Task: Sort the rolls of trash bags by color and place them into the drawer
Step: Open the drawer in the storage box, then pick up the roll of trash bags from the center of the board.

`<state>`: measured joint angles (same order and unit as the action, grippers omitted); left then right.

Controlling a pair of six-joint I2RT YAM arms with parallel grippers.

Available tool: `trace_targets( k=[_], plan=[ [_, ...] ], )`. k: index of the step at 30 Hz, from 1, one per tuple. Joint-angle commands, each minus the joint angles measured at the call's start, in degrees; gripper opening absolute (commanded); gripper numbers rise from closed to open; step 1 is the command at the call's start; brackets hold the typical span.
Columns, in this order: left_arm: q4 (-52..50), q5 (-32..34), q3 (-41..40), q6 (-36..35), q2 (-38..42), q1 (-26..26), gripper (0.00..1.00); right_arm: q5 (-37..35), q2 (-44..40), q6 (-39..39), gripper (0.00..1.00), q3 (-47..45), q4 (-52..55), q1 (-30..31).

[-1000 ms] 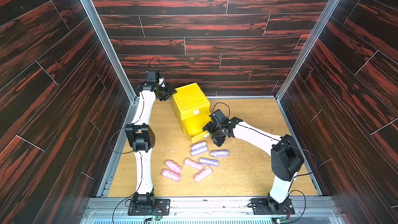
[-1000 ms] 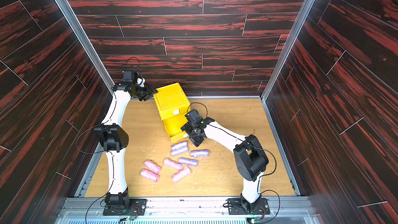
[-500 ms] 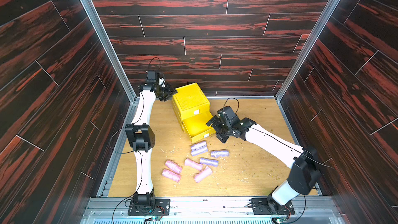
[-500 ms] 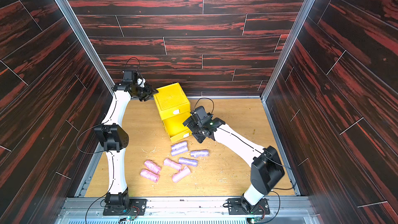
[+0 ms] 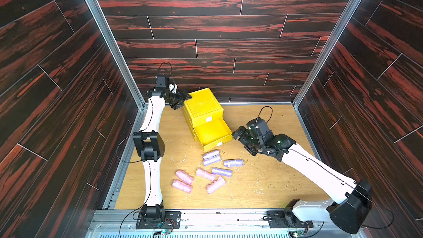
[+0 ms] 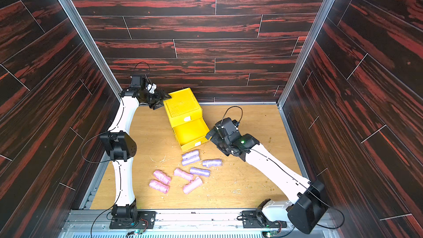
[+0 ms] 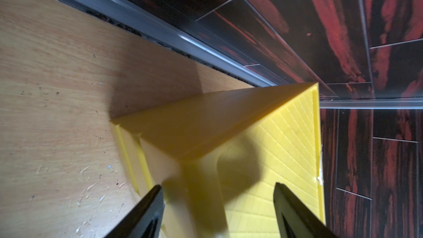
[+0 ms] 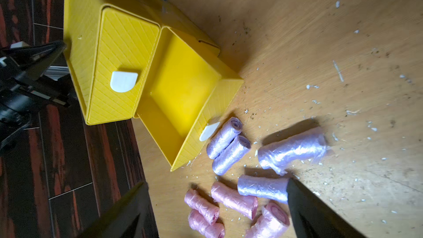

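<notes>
The drawer (image 5: 202, 107), a bright yellow chest of ribbed, diamond-scored plastic, stands at the back of the wooden surface (image 5: 263, 180), turned at an angle. Its top tray is shut behind a small white tab (image 8: 123, 81), while a lower tray (image 5: 211, 131) is pulled out, smooth inside and empty. That looks ready to take one colour. The left claw (image 7: 219, 202) sits at the chest's rear corner with its jaws apart on either side of that edge, probably to brace the light box against sliding. Whether a finger touches the plastic cannot be told. The right claw (image 5: 241, 144) hangs just beside the pulled-out tray, its jaws wide apart and holding nothing, facing the rolls. Four lavender rolls (image 5: 211, 157) lie nearest the tray front, and four pink rolls (image 5: 184, 177) lie just beyond them. All are small crinkly film cylinders resting on their sides among pale shreds. No green rolls show.
</notes>
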<state>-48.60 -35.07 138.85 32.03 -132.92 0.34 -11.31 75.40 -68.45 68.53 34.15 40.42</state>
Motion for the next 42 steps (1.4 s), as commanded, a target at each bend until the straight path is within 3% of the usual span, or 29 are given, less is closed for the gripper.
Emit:
trace_targets(
  k=[1,4,8,13,18,22,25,28,34,42],
  plan=[
    [12.4,-0.7,-6.0,3.4,11.0,0.5,0.79,-1.9,-1.5,3.9,0.98,-0.8,2.3,-1.6],
    [20.0,3.1,-15.0,5.2,19.3,1.8,0.79,-0.9,-2.0,7.7,0.98,-0.3,2.3,-3.2],
    [20.6,9.3,-24.5,3.3,30.6,3.2,0.79,-0.9,-2.7,12.3,0.98,0.6,1.2,-3.5],
    [5.3,18.9,-30.7,-2.6,43.6,3.4,0.76,-0.7,-3.7,14.8,0.97,0.7,1.2,-4.9],
    [-18.3,32.7,-36.6,-8.3,52.5,1.7,0.70,-0.4,-3.5,16.3,0.97,1.4,3.8,-7.0],
    [-24.4,35.3,-47.4,-7.7,58.8,-1.3,0.67,0.3,-3.5,17.3,0.98,1.6,4.8,-8.5],
    [-26.5,35.6,-54.7,-3.9,62.4,-4.0,0.63,0.9,-3.5,17.7,0.97,1.2,4.4,-9.0],
    [-25.0,31.6,-62.5,2.5,65.3,-6.2,0.60,1.6,-3.2,17.7,0.98,0.7,4.0,-9.4],
    [-17.4,23.8,-78.0,16.8,66.9,-12.8,0.61,3.2,-3.3,18.2,0.98,-0.9,3.3,-9.9],
    [2.2,24.8,-92.5,41.0,68.2,-19.5,0.63,4.6,-5.3,19.7,0.98,-4.2,2.6,-11.6]
  ],
)
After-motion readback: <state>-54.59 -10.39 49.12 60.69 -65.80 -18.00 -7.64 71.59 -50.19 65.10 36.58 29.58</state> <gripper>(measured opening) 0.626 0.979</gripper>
